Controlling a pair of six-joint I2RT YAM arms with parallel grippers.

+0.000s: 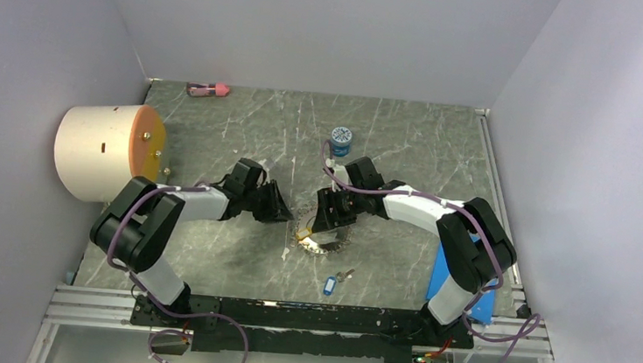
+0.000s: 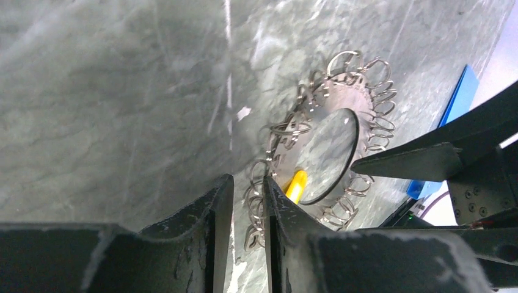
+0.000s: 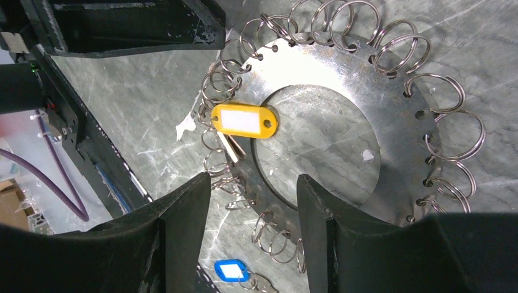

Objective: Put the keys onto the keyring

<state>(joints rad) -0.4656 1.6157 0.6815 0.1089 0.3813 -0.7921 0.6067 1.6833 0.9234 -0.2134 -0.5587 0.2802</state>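
The keyring (image 1: 323, 243) is a flat grey metal ring plate with many small split rings round its rim, lying on the table; it fills the right wrist view (image 3: 403, 140). The yellow-tagged key (image 3: 244, 120) lies on its left rim and also shows in the left wrist view (image 2: 297, 183). The blue-tagged key (image 1: 329, 284) lies loose on the table nearer the bases (image 3: 231, 270). My left gripper (image 2: 245, 183) has a narrow gap, with rim split rings seen between the fingers. My right gripper (image 3: 253, 189) is open, hovering astride the plate's near rim.
A cream cylinder with an orange face (image 1: 105, 152) stands at the left. A round blue jar (image 1: 341, 138) stands behind the right gripper. A pink item (image 1: 208, 90) lies at the back edge. A blue flat object (image 1: 459, 273) lies by the right arm's base.
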